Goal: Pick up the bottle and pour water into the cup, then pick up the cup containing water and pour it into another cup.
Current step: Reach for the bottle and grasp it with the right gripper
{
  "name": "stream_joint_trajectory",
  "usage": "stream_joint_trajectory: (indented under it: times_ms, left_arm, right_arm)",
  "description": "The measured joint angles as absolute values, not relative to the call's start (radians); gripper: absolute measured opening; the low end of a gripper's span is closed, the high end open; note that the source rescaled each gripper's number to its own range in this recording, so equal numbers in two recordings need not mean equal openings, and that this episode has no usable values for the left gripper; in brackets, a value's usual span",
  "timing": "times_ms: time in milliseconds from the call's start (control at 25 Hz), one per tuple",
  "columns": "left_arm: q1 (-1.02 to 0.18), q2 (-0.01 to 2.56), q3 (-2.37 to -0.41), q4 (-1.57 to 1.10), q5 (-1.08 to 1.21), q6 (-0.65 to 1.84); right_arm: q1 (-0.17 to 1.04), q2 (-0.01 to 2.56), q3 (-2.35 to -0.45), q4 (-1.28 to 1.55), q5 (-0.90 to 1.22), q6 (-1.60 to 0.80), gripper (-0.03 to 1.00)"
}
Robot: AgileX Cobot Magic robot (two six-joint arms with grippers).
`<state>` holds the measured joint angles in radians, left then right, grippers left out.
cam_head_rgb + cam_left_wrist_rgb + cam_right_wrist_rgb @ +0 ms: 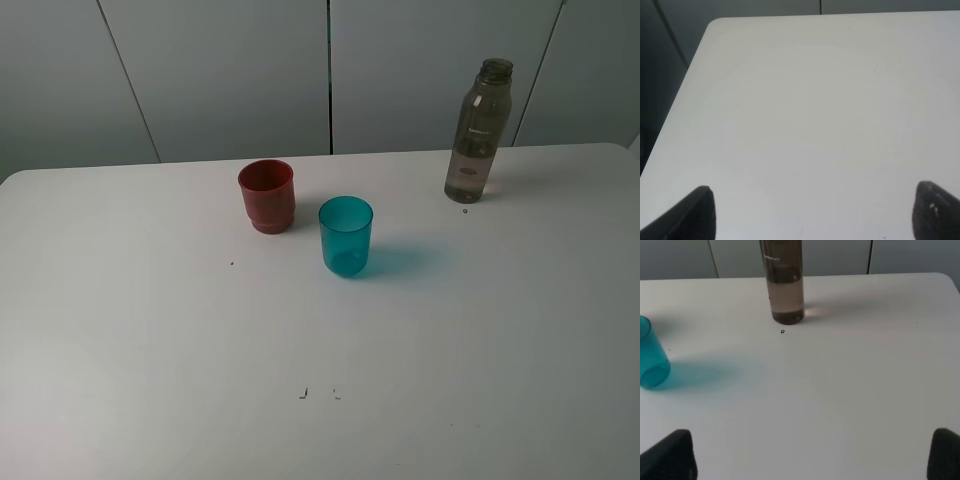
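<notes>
Right gripper (807, 455) hovers over the table (865, 390), jaws spread, facing the bottle (785, 285); left gripper (813, 212) seemingly spread too.

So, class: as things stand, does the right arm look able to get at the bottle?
Probably yes: the right gripper is open, the bottle stands upright ahead of it, and only bare table lies between.

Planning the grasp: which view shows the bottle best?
Exterior high: the bottle shows whole, neck to base, standing upright. The right wrist view crops off its top; the left wrist view misses it, showing only table.
</notes>
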<state>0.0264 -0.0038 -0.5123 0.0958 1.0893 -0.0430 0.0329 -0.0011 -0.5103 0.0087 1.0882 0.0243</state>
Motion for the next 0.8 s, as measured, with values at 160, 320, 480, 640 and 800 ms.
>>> stream_joint_trajectory:
  times_ms: [160,320,480,640,800]
  left_arm:
    - [0.026,-0.004,-0.512,0.096,1.089,-0.043]
    - [0.026,-0.004,-0.512,0.096,1.089,-0.043]
    - [0.026,-0.004,-0.512,0.096,1.089,-0.043]
    - [0.026,-0.004,-0.512,0.096,1.089,-0.043]
    - [0.026,-0.004,-0.512,0.096,1.089,-0.043]
  right_arm:
    - [0.033,-0.001,-0.510,0.009,1.088,0.024,1.00]
    - [0.033,-0.001,-0.510,0.009,1.088,0.024,1.00]
    - [0.033,-0.001,-0.510,0.009,1.088,0.024,1.00]
    - [0.033,-0.001,-0.510,0.009,1.088,0.024,1.00]
    - [0.033,-0.001,-0.510,0.009,1.088,0.024,1.00]
